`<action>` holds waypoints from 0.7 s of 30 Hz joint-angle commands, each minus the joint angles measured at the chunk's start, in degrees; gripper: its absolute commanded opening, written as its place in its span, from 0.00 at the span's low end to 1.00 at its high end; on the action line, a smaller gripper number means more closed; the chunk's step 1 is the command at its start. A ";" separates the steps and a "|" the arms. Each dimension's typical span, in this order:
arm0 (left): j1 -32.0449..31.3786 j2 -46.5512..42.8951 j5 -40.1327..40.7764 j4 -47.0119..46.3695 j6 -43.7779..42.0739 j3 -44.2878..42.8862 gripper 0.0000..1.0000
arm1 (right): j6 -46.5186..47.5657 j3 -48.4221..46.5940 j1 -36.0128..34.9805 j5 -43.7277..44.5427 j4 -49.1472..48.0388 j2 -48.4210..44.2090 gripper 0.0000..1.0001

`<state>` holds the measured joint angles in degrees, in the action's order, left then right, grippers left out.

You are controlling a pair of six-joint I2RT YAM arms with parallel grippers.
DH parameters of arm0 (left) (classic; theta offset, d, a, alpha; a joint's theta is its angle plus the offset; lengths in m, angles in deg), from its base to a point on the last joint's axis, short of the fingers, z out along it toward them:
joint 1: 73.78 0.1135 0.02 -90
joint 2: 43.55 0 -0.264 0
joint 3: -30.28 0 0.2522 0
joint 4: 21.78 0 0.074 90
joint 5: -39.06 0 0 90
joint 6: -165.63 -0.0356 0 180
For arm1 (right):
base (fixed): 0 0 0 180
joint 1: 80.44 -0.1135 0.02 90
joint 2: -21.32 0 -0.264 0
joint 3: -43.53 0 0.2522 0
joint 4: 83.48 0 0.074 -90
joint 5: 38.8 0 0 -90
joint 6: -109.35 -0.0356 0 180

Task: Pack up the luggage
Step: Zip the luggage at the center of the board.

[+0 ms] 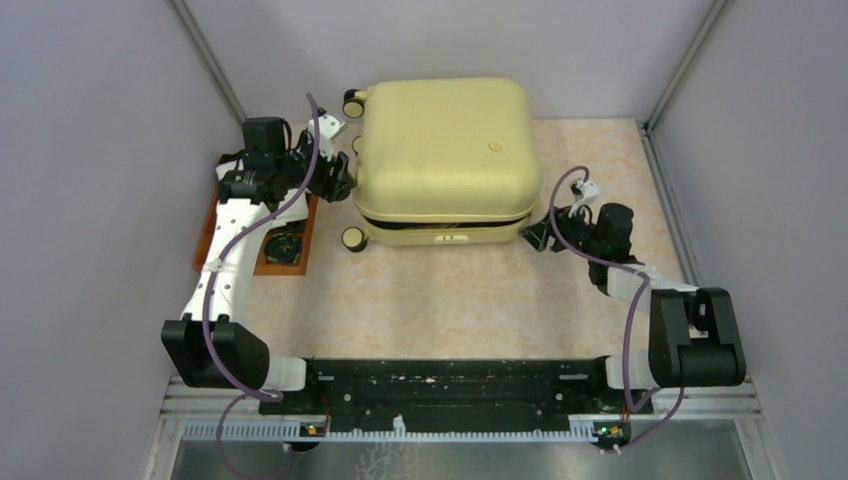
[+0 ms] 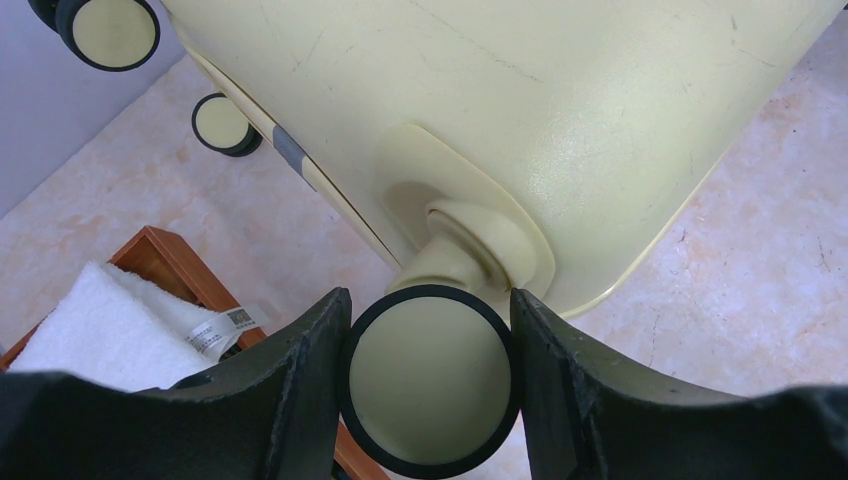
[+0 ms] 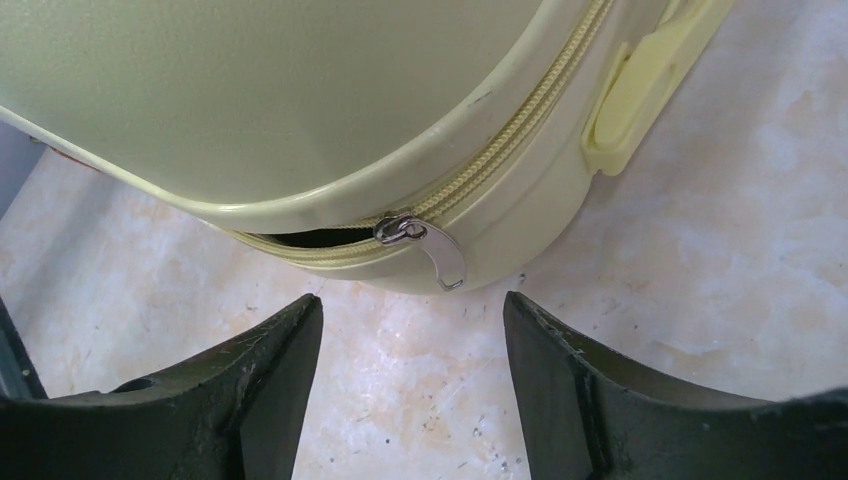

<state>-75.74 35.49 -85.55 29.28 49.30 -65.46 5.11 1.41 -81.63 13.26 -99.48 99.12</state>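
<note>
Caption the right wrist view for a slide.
Right jaws open, facing the zipper pull on the luggage; zip partly undone.

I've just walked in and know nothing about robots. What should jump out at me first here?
A big pale yellow suitcase lies in the middle of the table, lid down but with a gap left along its near edge. The left gripper clasps one wheel at the suitcase's left side. The right gripper hangs open just short of the silver zipper pull.
</note>
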 commanded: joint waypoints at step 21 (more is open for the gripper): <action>0.37 -3.64 -1.05 -5.18 -1.62 -4.25 0.00 | -3.12 -6.23 2.76 -12.53 -17.45 11.84 0.30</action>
<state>-75.72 35.49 -84.87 30.00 48.27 -65.46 1.22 -3.34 -78.41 -0.57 -112.55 111.54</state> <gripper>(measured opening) 0.623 0.357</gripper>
